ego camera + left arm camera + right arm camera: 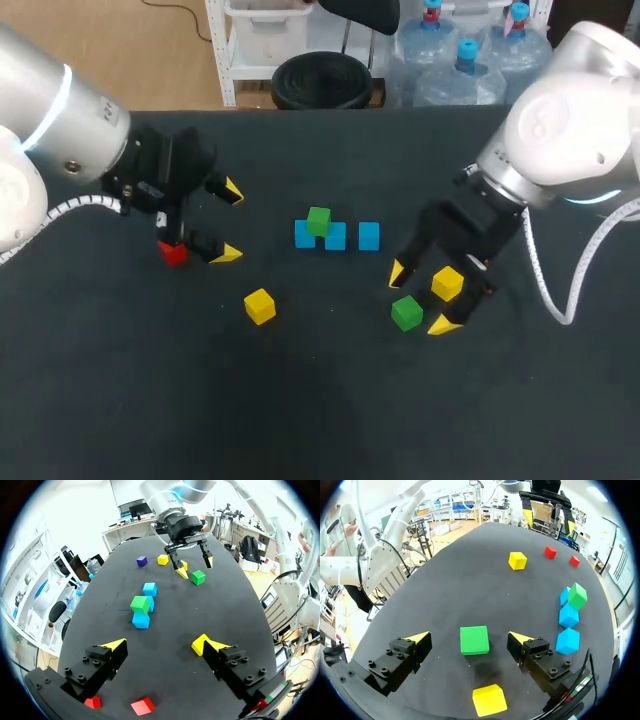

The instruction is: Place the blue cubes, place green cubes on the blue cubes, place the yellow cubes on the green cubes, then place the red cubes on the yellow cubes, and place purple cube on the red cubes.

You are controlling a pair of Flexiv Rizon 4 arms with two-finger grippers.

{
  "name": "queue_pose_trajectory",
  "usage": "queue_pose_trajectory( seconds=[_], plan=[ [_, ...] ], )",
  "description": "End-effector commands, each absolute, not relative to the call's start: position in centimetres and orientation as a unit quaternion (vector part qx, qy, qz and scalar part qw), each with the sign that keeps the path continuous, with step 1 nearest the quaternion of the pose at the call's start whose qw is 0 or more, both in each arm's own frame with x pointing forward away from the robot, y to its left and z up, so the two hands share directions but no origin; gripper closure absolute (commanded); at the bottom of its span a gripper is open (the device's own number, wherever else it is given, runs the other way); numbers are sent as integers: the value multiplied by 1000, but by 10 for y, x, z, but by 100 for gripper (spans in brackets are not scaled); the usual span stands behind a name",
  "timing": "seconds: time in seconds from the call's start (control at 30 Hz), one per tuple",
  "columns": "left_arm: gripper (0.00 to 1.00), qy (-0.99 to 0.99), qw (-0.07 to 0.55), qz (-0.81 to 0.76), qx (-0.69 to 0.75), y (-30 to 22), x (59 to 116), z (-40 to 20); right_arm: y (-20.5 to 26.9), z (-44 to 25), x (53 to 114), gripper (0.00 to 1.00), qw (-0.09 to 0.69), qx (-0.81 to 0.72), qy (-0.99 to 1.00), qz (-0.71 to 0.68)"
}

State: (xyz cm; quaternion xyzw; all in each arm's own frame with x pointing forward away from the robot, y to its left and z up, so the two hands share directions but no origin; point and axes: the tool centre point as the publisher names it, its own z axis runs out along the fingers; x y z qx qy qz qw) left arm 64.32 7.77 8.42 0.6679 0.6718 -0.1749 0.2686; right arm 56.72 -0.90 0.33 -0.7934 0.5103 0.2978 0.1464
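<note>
The right gripper (468, 638) has its fingers wide apart around a loose green cube (474, 640), which lies flat on the table without touching them. A second green cube (319, 221) sits on the blue cubes (335, 237) in the middle. The left gripper (228, 222) is also spread apart.

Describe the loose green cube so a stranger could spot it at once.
Start at the right gripper, open over the black table. The green cube lies on the table between its fingers; the other green cube sits atop blue cubes.

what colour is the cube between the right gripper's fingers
Green. The cube shows best in the right wrist view.
</note>
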Motion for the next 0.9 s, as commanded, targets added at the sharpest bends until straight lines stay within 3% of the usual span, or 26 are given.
queue_pose_trajectory(
  seconds=[0.03, 0.2, 0.3, 0.37, 0.67, 0.8, 0.83, 0.9],
  plan=[
    [0, 670, 271, -176, 668, 79, 643, 83, -12, 1, 564, 0, 153, -790, 516, 293],
    [0, 670, 271, -176, 668, 79, 643, 83, -13, -1, 566, 3, 159, -786, 522, 292],
    [0, 670, 271, -176, 668, 79, 643, 83, -14, -2, 566, 23, 163, -783, 523, 293],
    [0, 670, 271, -176, 668, 79, 643, 83, -14, -4, 567, 50, 164, -782, 524, 294],
    [0, 670, 271, -176, 668, 79, 643, 83, -11, -9, 568, 61, 172, -776, 525, 304],
    [0, 670, 271, -176, 668, 79, 643, 83, -9, -10, 568, 82, 176, -771, 528, 308],
    [0, 670, 271, -176, 668, 79, 643, 83, -8, -11, 568, 95, 178, -769, 530, 309],
    [0, 670, 271, -176, 668, 79, 643, 83, -8, -11, 568, 100, 181, -767, 532, 311]
  ],
)
